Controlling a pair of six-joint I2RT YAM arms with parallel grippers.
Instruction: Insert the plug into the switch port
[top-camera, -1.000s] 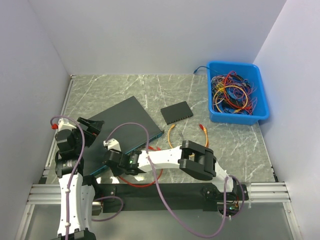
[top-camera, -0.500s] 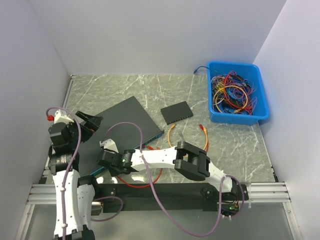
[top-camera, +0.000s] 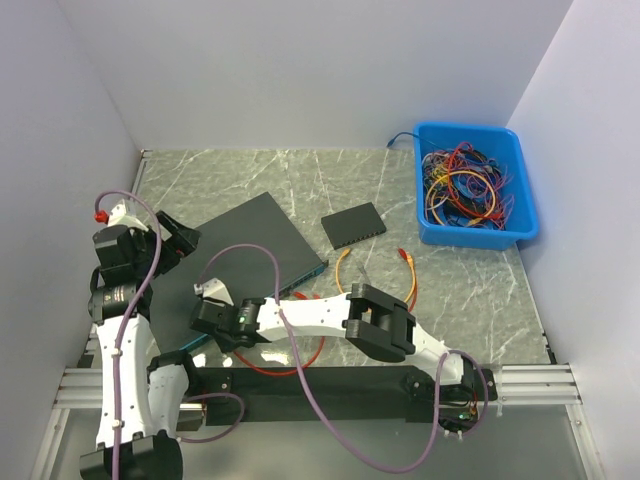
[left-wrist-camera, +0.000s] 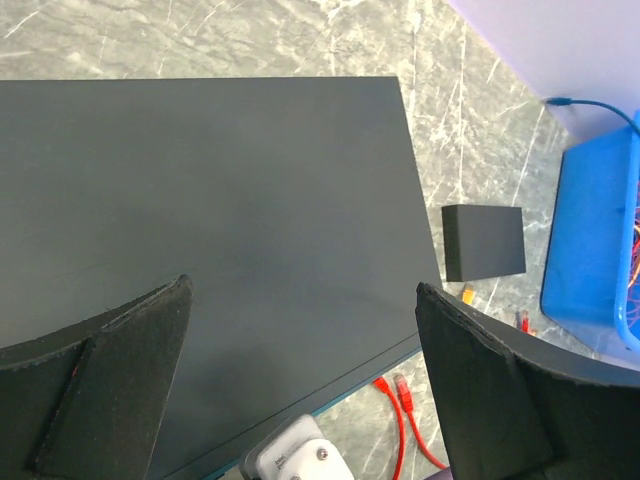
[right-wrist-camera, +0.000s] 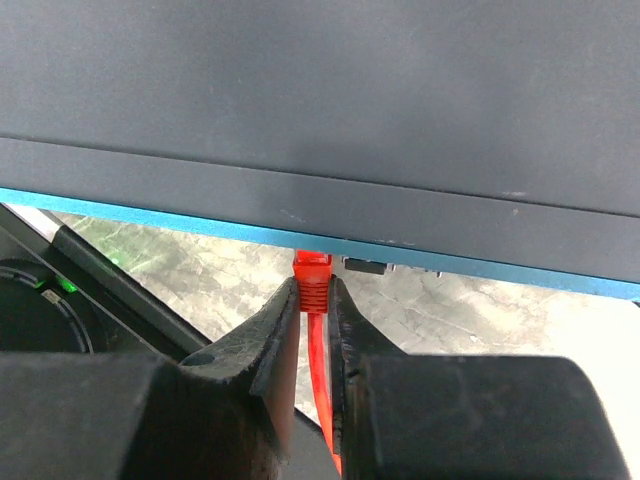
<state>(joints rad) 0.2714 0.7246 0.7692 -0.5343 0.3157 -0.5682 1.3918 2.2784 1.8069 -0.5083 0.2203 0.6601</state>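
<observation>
While the right gripper (right-wrist-camera: 312, 300) pinches the red plug (right-wrist-camera: 312, 275) between pressed-in fingers, the plug nose sits right at the front face of the switch (right-wrist-camera: 320, 120), dead ahead at 12 o'clock in the right wrist view. Touching or partly in, cannot tell. The plug's long axis runs 6 to 12, nose to 12, with the red cable (right-wrist-camera: 322, 400) trailing off to 6 between the fingers. The switch's teal-edged front face runs 9 to 3 across that view, dipping a bit toward 3, so the plug is roughly square to it. A dark port opening (right-wrist-camera: 365, 265) shows just at 3 o'clock of the nose; whether the plug is lined up on a port of its own is hidden. My read is that the coming move is a straight push to 12 along the plug axis, maybe with a small sideways fix first. The left gripper (left-wrist-camera: 302, 290) is spread wide, holds nothing, and hovers over the switch top, away from the front face, so the right arm is nearer the port. The switch lies flat on the bench (top-camera: 450, 290).
</observation>
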